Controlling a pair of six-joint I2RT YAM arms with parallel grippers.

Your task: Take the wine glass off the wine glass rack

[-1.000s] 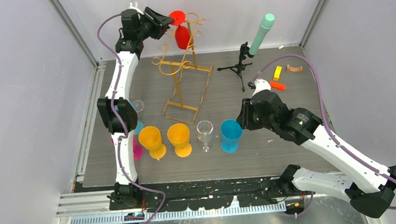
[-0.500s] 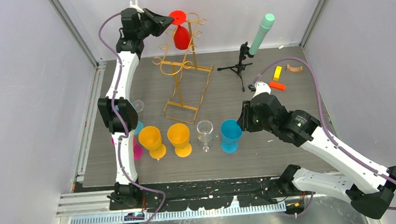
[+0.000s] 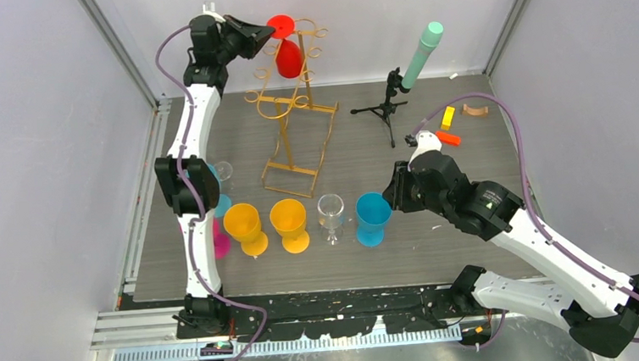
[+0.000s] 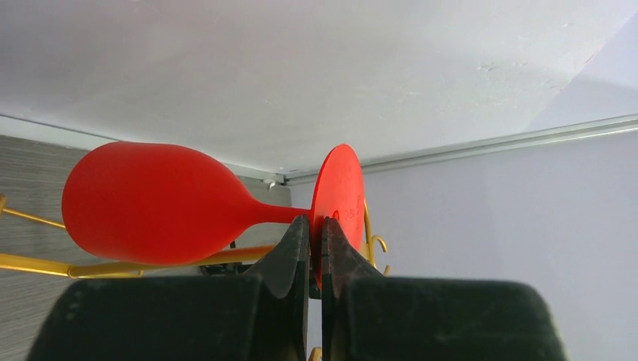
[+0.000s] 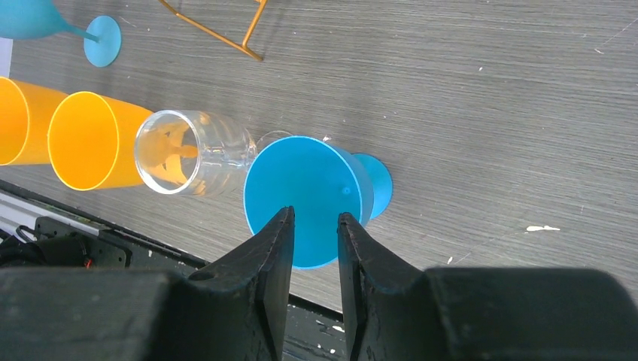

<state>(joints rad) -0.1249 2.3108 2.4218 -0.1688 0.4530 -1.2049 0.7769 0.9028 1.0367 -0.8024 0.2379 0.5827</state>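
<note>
Top of rack: left hand [image 4: 314,233] pinching red glass [image 4: 150,199] by edge of foot; glass hanging bowl-down among upper hooks of gold rack [image 3: 284,140]; rack standing on far half of bench [image 3: 365,147]; right hand [image 5: 314,218] hovering part-spread, gripping nothing, over rim of blue glass [image 5: 301,188] in near row.
</note>
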